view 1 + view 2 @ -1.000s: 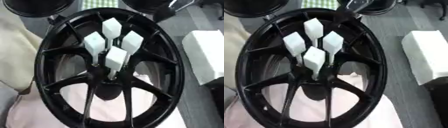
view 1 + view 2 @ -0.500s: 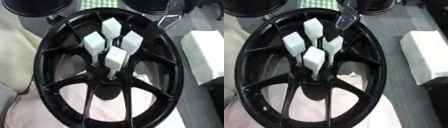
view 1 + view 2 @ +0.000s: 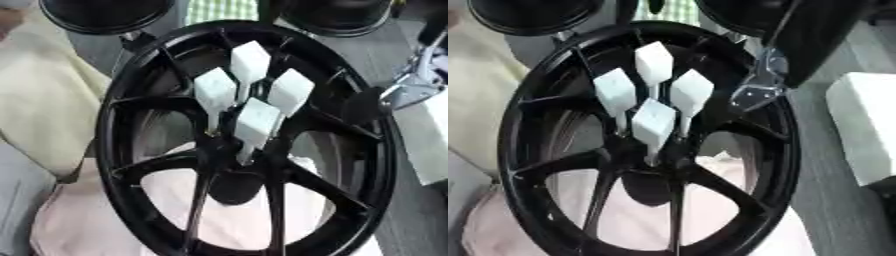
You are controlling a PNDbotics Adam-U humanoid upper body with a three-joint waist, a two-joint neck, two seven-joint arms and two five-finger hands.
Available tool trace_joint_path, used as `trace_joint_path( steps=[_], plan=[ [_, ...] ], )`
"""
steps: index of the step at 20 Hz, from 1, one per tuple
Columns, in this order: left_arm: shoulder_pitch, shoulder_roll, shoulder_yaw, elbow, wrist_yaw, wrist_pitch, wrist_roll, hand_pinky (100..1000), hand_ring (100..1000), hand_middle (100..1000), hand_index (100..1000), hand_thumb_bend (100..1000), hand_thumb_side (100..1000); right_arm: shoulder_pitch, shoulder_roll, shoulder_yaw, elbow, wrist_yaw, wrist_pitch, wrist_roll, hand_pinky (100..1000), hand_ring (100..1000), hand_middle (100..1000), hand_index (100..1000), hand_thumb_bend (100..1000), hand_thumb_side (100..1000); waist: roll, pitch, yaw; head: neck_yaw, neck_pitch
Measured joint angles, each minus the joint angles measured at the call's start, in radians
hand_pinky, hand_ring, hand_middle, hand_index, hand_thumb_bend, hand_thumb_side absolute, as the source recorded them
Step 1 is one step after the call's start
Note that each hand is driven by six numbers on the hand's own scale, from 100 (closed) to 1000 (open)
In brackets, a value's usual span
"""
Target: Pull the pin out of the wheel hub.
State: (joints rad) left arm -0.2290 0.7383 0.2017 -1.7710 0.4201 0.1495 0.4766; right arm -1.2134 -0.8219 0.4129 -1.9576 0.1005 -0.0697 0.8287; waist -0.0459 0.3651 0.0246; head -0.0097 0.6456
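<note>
The pins [image 3: 258, 122], four white ones with block-like heads on thin stems, are standing upright at the centre of the black wheel hub [image 3: 118, 150]. I'm bringing my right hand [image 3: 756, 92] in at the rim's upper right; I cannot tell its fingers. They look light and rigid, so I'm judging a pinch across a head best.

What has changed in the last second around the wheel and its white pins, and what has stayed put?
The right hand has come down from the top right, over the wheel hub's rim, towards the four white pins. It has not touched any. The pins stand in the hub as before; the white box has not moved.
</note>
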Motion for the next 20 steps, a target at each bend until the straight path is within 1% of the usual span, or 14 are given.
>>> trace_joint_path(
  steps=[3, 8, 13, 14, 18, 20],
  plan=[
    [0.001, 0.0, 0.0, 0.0, 0.0, 0.0, 0.0, 723, 725, 761, 796, 1000, 634, 0.011, -0.002, 0.001, -0.017, 0.028, 0.024, -0.032, 788, 747, 768, 818, 558, 242, -0.002, 0.0, 0.0, 0.0, -0.002],
    [0.009, -0.001, 0.0, 0.0, -0.003, 0.0, 0.0, 724, 725, 761, 795, 1000, 635, 0.032, -0.011, 0.007, -0.027, 0.047, 0.048, -0.053, 774, 724, 756, 805, 548, 234, -0.005, 0.0, -0.001, -0.003, 0.0],
    [0.013, -0.005, 0.0, -0.001, -0.004, 0.0, 0.0, 725, 725, 761, 795, 1000, 636, 0.061, -0.02, 0.006, -0.031, 0.056, 0.054, -0.065, 766, 706, 747, 797, 540, 226, -0.006, 0.0, -0.004, -0.031, 0.021],
    [0.015, -0.008, 0.0, -0.001, -0.004, 0.001, 0.0, 726, 726, 762, 795, 1000, 636, 0.064, -0.02, 0.006, -0.031, 0.057, 0.054, -0.066, 762, 679, 738, 787, 532, 216, -0.006, 0.0, -0.004, -0.037, 0.025],
    [0.018, -0.009, 0.0, -0.001, -0.004, 0.001, 0.001, 726, 726, 762, 795, 1000, 636, 0.085, -0.026, 0.006, -0.031, 0.063, 0.051, -0.074, 776, 681, 708, 769, 518, 186, -0.006, 0.0, -0.005, -0.056, 0.046],
    [0.019, -0.009, 0.0, -0.003, -0.005, 0.001, 0.001, 727, 726, 762, 794, 1000, 636, 0.088, -0.028, 0.006, -0.031, 0.071, 0.047, -0.078, 785, 695, 696, 766, 514, 173, -0.005, 0.002, -0.005, -0.059, 0.048]
  ],
)
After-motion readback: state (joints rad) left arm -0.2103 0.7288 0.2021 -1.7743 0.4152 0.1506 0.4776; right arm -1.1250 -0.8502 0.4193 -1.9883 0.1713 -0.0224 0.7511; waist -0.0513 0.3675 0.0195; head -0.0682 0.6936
